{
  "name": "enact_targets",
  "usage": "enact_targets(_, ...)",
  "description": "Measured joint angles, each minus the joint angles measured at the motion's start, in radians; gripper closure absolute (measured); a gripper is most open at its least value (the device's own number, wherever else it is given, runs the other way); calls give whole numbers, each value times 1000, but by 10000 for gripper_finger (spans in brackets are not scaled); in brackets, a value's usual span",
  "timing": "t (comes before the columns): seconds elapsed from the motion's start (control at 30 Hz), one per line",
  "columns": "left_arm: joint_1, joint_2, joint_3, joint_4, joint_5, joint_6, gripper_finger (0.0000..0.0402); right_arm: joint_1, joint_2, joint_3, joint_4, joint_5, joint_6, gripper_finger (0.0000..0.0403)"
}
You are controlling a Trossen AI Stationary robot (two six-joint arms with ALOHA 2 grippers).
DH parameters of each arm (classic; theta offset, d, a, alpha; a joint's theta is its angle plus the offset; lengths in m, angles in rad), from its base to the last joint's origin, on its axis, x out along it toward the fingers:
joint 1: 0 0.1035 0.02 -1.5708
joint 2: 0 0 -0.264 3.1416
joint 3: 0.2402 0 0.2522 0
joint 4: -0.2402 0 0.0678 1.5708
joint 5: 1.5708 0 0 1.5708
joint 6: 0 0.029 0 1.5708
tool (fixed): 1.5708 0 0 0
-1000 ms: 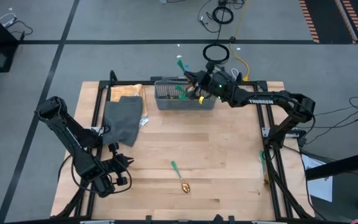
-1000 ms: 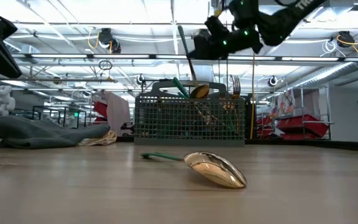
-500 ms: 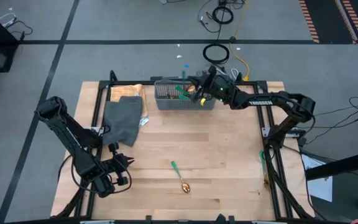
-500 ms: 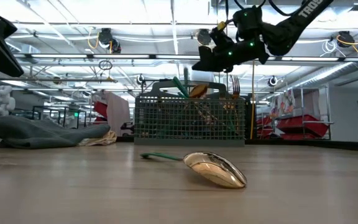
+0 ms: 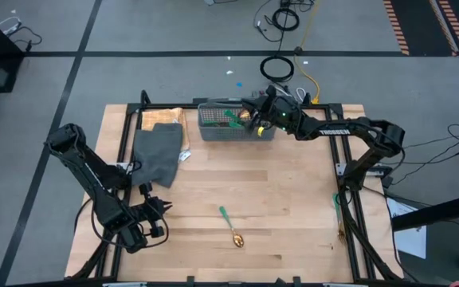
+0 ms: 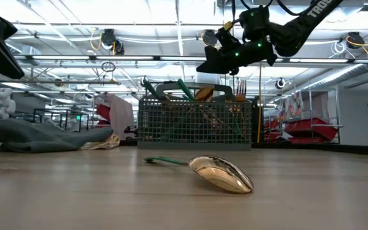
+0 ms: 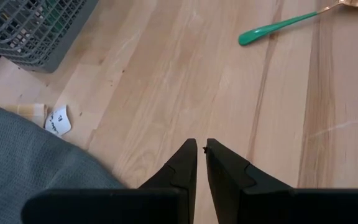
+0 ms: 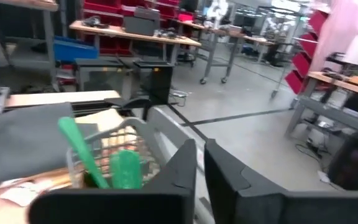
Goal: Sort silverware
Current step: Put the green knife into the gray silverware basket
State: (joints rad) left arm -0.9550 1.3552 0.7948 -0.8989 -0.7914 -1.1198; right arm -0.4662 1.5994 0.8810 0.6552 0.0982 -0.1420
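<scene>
Right end effector (image 5: pixel 255 111) above grey mesh basket (image 5: pixel 213 126), glossy gold spoon (image 5: pixel 232 229) on wood

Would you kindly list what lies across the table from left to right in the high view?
Left gripper → grey cloth → spoon, with the mesh basket at the far edge → right gripper.

- Industrial lab or workshop: grey floor (image 5: pixel 134 32) with taped lines.
- Workbenches (image 8: pixel 129 31), red bins (image 8: pixel 110 7), ceiling strip lights (image 6: pixel 177 29), loose cables (image 5: pixel 281 20).

Spoon (image 5: pixel 233 229) before basket (image 5: pixel 236 121) (cloth (image 5: pixel 159 151) left)
</scene>
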Motion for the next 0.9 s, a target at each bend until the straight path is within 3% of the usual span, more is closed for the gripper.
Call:
enact_targets(0.17,0,0,0,-1,0,0,358,70,10,95,-129,-50,-33,322)
enact_targets(0.37,0,0,0,0,0,-1,358,156,172,416,-446,26,-200,260)
enact_targets(0.53,0,0,0,1,1,-27,358,157,343,665,-745,30,-195,240)
enact_targets(0.7,0,0,0,0,1,-25,358,160,458,775,-810,-2,-193,238)
enact_targets(0.9,0,0,0,-6,1,-22,358,151,515,792,-761,43,-200,246)
